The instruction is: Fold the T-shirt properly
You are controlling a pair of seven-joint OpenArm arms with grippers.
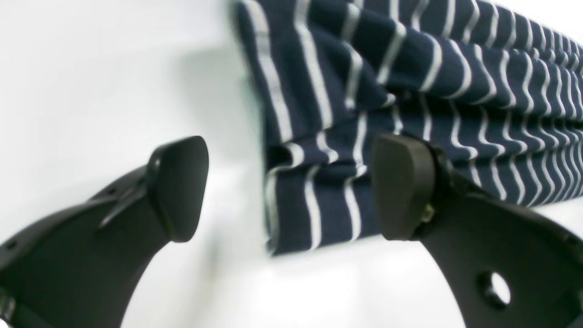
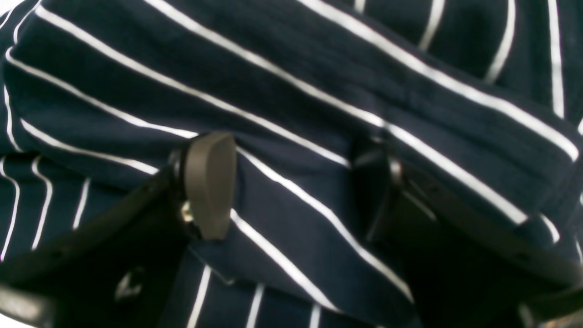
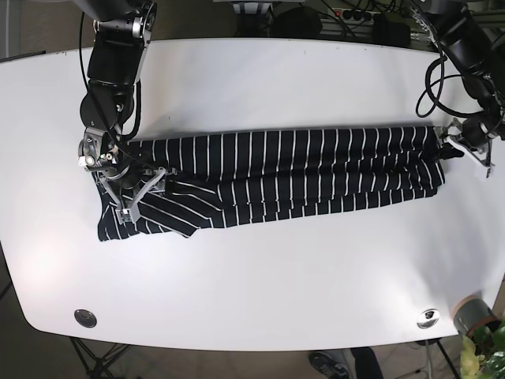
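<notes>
Navy striped T-shirt looks soft and light; grip hem corners at 3 and 9 o'clock. Left gripper and right gripper both spread, empty.

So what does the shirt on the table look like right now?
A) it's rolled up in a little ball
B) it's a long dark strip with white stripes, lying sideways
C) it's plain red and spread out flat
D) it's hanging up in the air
B: in the base view the T-shirt lies as a long navy, white-striped band across the white table, reaching from one arm's side to the other.
</notes>
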